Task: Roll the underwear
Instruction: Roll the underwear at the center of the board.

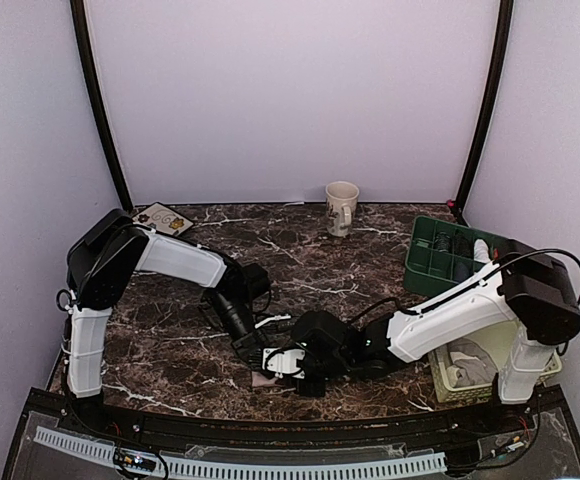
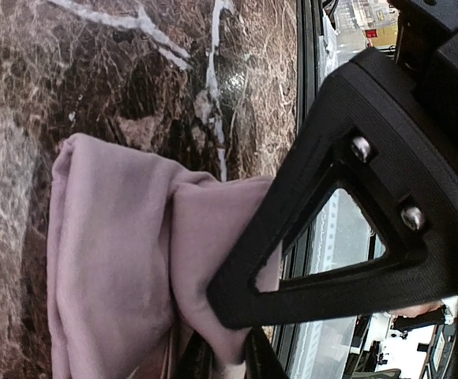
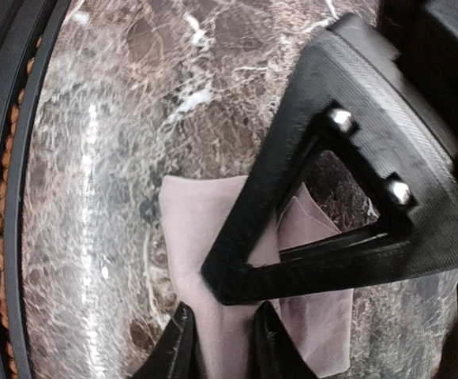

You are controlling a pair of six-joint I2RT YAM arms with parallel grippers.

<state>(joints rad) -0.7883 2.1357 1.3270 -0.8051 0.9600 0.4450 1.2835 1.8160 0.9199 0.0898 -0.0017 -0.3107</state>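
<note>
The dusty pink cloth underwear [image 2: 110, 260] lies bunched on the dark marbled table [image 2: 24, 95], low at the centre of the top view and mostly hidden there. The left end effector [image 2: 227, 365] is nearly closed and pinches a fold of it. The right end effector [image 3: 223, 351] stands narrowly parted astride the cloth, its grip impossible to tell. The print on the cream mug [image 1: 342, 207] is too small to read.

Dusty pink underwear [image 2: 110, 260] lies partly folded on the marble table [image 2: 24, 79]
</note>
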